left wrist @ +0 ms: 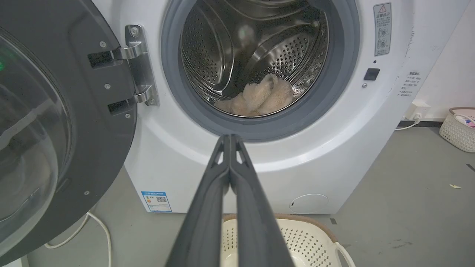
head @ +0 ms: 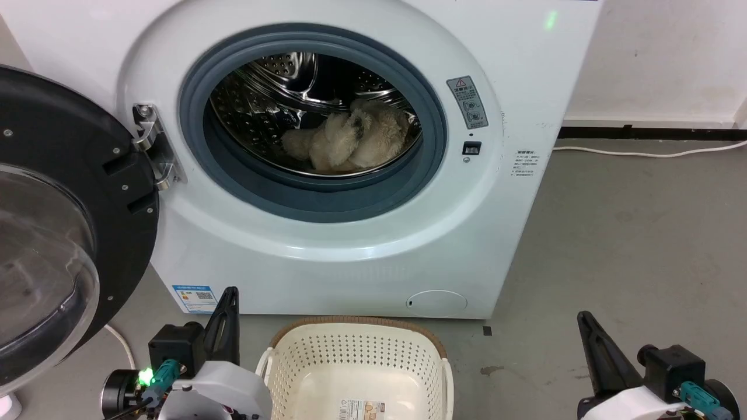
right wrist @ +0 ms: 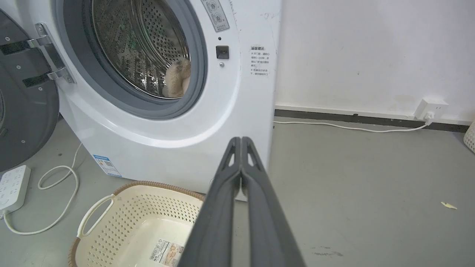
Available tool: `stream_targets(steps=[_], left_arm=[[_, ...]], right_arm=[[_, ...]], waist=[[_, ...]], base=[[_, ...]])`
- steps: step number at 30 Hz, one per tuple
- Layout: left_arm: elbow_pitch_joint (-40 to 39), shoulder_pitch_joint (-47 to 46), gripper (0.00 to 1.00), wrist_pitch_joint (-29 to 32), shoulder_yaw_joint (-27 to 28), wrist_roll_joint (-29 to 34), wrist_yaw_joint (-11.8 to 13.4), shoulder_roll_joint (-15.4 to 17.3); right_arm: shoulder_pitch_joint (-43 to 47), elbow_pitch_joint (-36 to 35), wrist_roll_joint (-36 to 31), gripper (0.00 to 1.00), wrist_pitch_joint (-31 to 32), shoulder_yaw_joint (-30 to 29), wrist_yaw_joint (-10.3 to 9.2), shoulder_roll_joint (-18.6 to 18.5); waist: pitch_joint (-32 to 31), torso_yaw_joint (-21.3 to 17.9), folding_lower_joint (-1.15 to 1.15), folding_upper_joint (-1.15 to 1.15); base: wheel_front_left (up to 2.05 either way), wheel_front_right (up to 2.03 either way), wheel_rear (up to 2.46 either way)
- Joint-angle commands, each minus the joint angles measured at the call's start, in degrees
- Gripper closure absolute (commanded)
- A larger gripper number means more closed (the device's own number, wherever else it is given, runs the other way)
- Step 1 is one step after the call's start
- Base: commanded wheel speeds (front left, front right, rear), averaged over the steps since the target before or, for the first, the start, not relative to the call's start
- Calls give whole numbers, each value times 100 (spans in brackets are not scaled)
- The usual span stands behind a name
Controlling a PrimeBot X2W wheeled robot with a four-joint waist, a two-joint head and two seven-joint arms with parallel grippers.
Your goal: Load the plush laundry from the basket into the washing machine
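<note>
The plush [head: 350, 140] lies low in the drum [head: 251, 111], a cream heap resting on the perforated steel just behind the grey seal [head: 315, 201] (its limbs are bunched together, so I cannot make out an eye). The washer [head: 350, 256] stands with its door [head: 64, 233] wide open on my left. On the floor [head: 630, 245] just in front of the washer, between my two arms, sits the basket [head: 356, 350], its label [head: 362, 410] showing on the bare bottom.

My left gripper [head: 231, 294] hangs at the basket's left. Its fingers are pressed together along their length, grasping nothing, and point toward the washer's front. My right gripper [head: 583, 319] is well off to the basket's right over the grey floor, likewise clenched on nothing. A white cord [head: 642, 154] runs along the foot of the wall [head: 659, 58] to the right of the washer, and a power strip [right wrist: 13, 185] lies on the floor below the door.
</note>
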Motion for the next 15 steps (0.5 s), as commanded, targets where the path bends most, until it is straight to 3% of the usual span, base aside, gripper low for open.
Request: stream_targets(steps=[1, 15], left_arm=[[-61, 111, 100, 36, 42, 89, -40, -26], [-174, 134, 100, 136, 169, 303, -106, -119]], right_arm=[[-90, -64, -48, 100, 42, 16, -3, -3], [-146, -169, -159, 100, 195, 27, -3, -3]], waist=[[-1, -2, 0, 0], [-5, -18, 0, 0]], base=[[0, 0, 0], [0, 0, 0]])
